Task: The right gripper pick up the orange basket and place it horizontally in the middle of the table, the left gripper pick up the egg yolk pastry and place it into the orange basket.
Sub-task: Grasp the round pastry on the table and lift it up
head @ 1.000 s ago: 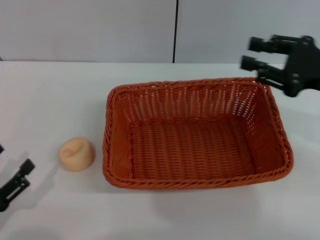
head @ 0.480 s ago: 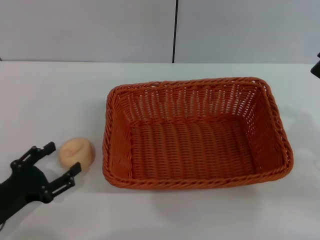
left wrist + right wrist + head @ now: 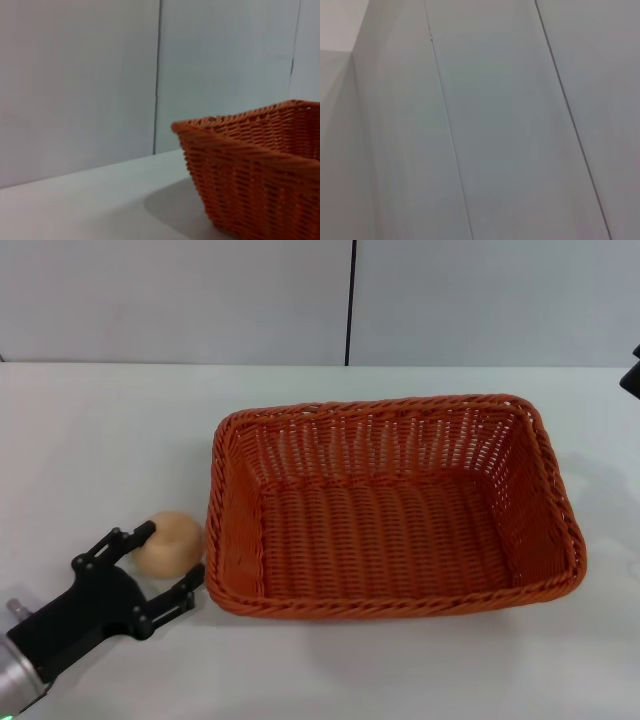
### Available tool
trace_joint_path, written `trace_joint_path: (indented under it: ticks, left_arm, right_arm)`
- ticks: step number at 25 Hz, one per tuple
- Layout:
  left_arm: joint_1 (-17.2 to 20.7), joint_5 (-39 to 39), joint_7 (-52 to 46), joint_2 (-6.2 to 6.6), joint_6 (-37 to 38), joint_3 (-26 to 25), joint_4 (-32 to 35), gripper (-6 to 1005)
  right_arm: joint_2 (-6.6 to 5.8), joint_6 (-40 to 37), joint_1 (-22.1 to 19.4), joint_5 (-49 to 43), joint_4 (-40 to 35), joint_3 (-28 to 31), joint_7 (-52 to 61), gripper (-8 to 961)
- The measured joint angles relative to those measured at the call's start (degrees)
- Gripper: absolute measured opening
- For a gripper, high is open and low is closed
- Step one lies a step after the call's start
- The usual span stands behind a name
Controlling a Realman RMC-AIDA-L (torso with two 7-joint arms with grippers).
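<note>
Basket [image 3: 395,508] sits lengthwise mid-table [image 3: 100,430]: first step looks done. Pastry [image 3: 169,543] on table just left of basket, not yet lifted. Left gripper [image 3: 155,565] spread wide around pastry, gripping nothing. Right gripper [image 3: 632,375] at right edge, fingers unseen.

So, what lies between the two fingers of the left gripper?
In the head view, the egg yolk pastry sits between the open fingers of the left gripper, beside the orange basket.
</note>
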Motion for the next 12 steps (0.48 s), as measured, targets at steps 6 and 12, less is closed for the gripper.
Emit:
trace_joint_path:
  ticks: [6,12]
  left_arm:
    - [-0.65,-0.54,0.38,-0.02,-1.67,-2.58,-1.7,840]
    - [-0.6,-0.54,2.7,0.11,-1.74,-3.35,-1.85,749]
  right_arm:
    - [-0.02,0.05,0.04,0.07,0.04,0.03,0.01,451]
    - [-0.05,0.23,0.47,0.16,0.97,0.04,0.05,459]
